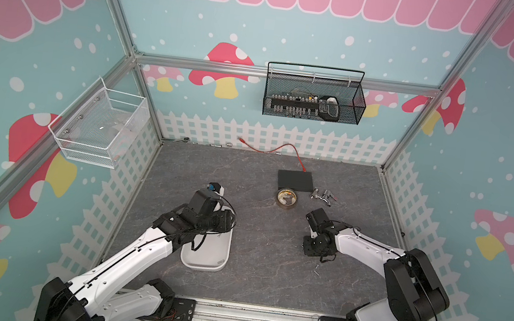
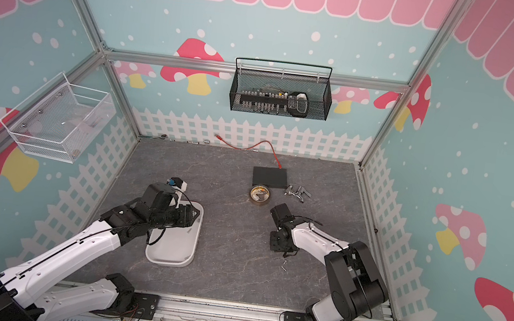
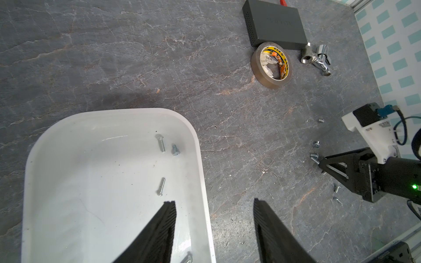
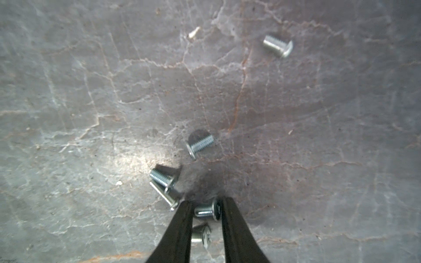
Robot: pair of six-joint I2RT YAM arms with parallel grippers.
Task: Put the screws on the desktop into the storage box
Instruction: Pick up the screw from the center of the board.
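Note:
The white storage box (image 3: 91,170) lies on the dark grey desktop (image 3: 136,57), with four screws (image 3: 161,143) showing inside it. My left gripper (image 3: 214,201) hangs open and holds nothing; one finger is over the box, the other over the desktop beside its rim. In both top views the box (image 1: 205,259) (image 2: 172,251) lies partly under the left arm. My right gripper (image 4: 206,202) is down at the desktop, its fingers pressed on the two ends of one screw (image 4: 206,209). Another screw (image 4: 200,235) lies lower between the fingers. Several loose screws (image 4: 200,144) lie just ahead.
A tape roll (image 1: 287,198), a flat black box (image 1: 295,180) with a red cable (image 1: 284,149) and a clump of metal fittings (image 1: 321,196) sit toward the back right. Several screws (image 1: 316,272) lie near the right arm. Wire baskets (image 1: 314,98) hang on the walls.

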